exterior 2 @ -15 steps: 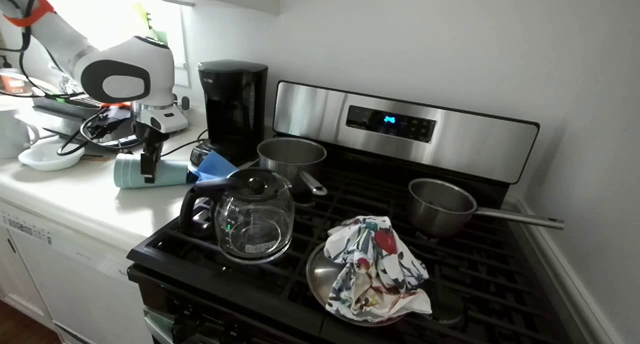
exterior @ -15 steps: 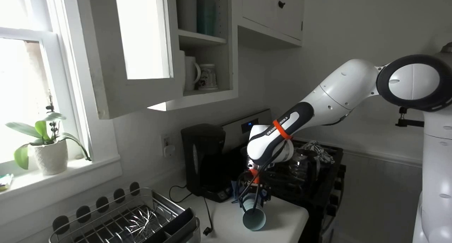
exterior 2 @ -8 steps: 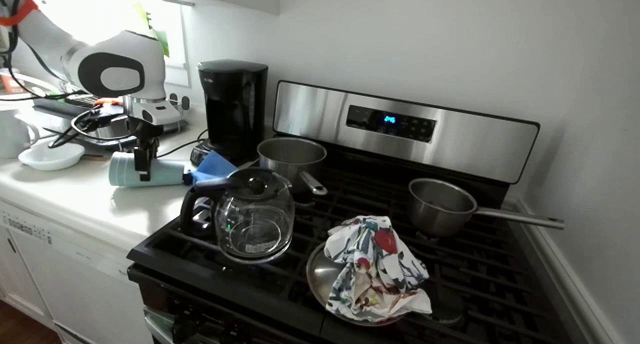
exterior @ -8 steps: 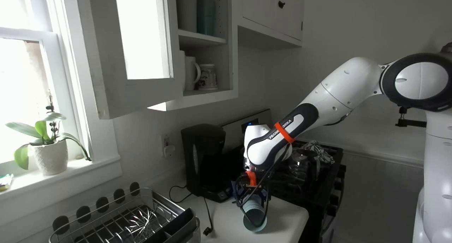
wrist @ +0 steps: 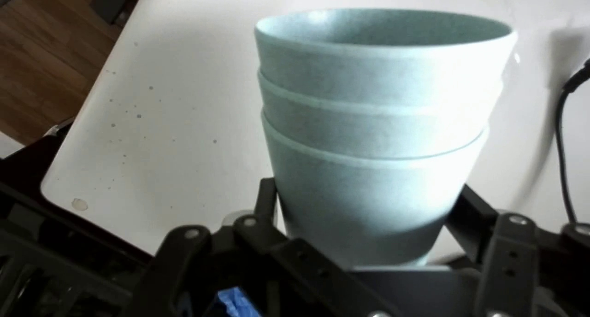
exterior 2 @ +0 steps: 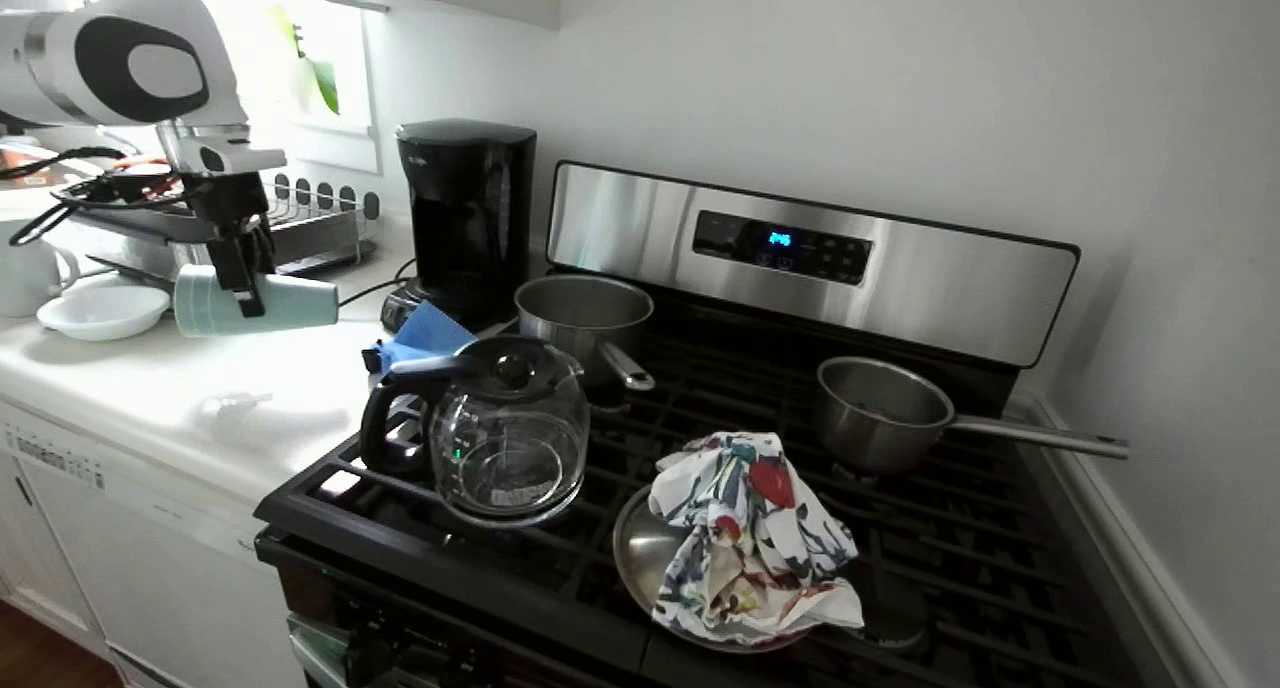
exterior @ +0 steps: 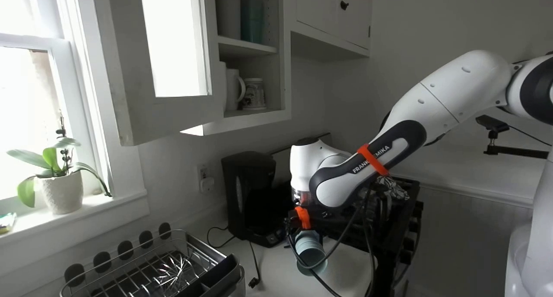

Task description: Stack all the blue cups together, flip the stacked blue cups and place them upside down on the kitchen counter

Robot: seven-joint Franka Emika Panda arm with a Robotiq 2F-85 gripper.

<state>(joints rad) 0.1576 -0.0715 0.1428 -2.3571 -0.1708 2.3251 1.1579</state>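
Your end effector (wrist: 368, 192) points down, its jaws well apart because a wide thing fills them: the stack of blue cups (wrist: 382, 123), clasped around the body of the outermost one. Three rims show in the wrist view, so the nesting looks done and the flip remains. What your coming move turns on is the stack's long axis: it lies nearly level, roughly crosswise to the way the end effector points, with the base end toward the coffee maker (exterior 2: 468, 208) and the mouths facing away from it. A plain spin would likely just swing the stack round on the level; tipping the end effector up toward the coffee maker's side should drop the mouths. The cups seem to hang just above the worktop (exterior 2: 150, 378), apart from the coffee maker, so a little more height may spare the rims a knock. Near the coffee maker lies a black cord (wrist: 563, 160); avoid pinning it under the rims.
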